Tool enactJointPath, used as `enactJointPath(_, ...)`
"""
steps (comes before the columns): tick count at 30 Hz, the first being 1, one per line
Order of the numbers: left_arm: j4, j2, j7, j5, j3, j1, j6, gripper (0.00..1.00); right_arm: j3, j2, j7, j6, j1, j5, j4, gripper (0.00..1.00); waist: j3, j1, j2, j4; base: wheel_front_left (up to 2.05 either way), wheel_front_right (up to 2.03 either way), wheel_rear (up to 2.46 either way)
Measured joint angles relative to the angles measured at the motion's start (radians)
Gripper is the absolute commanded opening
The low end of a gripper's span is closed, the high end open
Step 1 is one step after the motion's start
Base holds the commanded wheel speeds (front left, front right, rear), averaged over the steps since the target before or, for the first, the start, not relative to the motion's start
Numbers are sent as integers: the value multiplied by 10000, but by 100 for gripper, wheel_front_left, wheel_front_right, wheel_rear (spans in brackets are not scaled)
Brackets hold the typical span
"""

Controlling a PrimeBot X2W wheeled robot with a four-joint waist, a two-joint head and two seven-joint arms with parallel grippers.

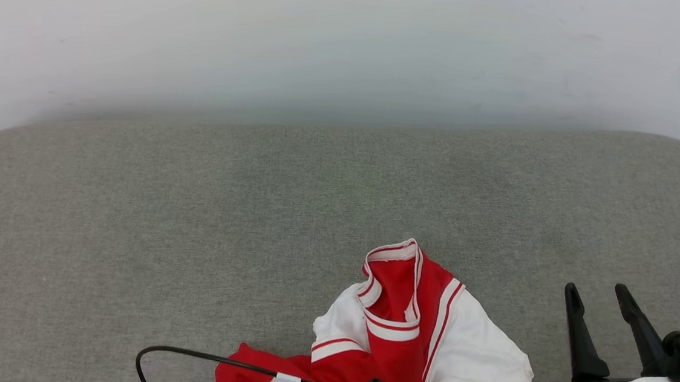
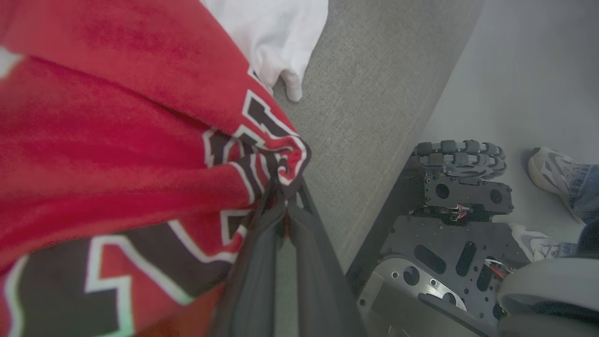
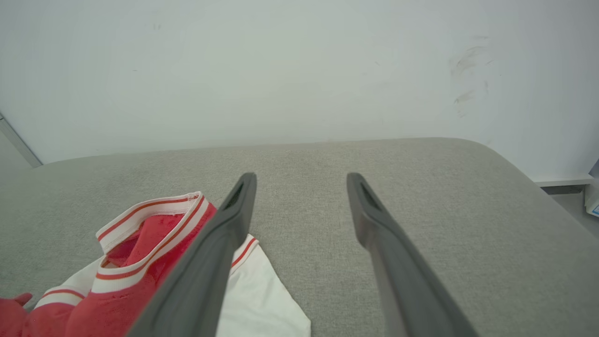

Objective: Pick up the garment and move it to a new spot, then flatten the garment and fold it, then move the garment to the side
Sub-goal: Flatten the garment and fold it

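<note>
At the near edge of the worktop [image 1: 132, 211], your left gripper [image 2: 285, 189] had its fingers [image 2: 262, 243] clenched on a bunched fold of the garment [image 2: 117, 140]. The fold sat right in the black, white-outlined lettering of the red front. I judge you were spreading the garment, with the left gripper tugging the pinched fold and about to let go. The garment lay crumpled at the near middle of the worktop, with its striped collar standing up toward the far side and a white sleeve spread out to the right. Just beside that sleeve your right gripper [image 1: 598, 290] hovered over the cloth surface with its fingers [image 3: 369, 220] released wide, grasping nothing. The next move called for a release of the fold, then a fresh grip to go on spreading the shirt. One pinch would likely leave the shirt still in a bunch, so you would want the right gripper free for the flattening. Nearest you, below the worktop's edge, were the robot's wheeled base [image 2: 458, 154] and a person's shoe [image 2: 547, 168] on the floor, so you had to watch any cloth swinging that way. A black cable [image 1: 181, 354] looped over the surface left of the garment and could snag. Beyond, the worktop ran bare to the pale wall [image 1: 351, 46].
</note>
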Motion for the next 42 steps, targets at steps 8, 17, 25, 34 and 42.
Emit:
enactJointPath(8, 86, -326, -1087, 52, 242, 286, 265, 100, -113, -2, -8, -2, 49, 15, 0, 100, -125, 0, 0, 262, 0, 0, 0)
enactJointPath(17, -1248, 222, -2063, 395, 1066, 128, 999, 100, -65, 0, -12, 0, 138, 33, 8, 100, -430, 0, 0, 470, 0, 0, 0)
enactJointPath(25, -1645, 1005, -1967, 111, 2431, -436, 1666, 100, -40, 0, -15, 0, 133, 105, -6, 100, -393, -1, 0, 316, 0, 0, 0)
enactJointPath(34, -395, 1553, -199, -903, 2454, -1188, 719, 100, 100, 0, -13, 0, 80, 109, -69, 100, 95, 1, 0, 7, 0, 0, 0)
enactJointPath(42, 1267, 1478, 1697, -1400, 1586, -1723, -433, 100, 238, 0, -119, 0, -301, 267, 167, 100, 790, 1, 0, -388, 0, 0, 0)
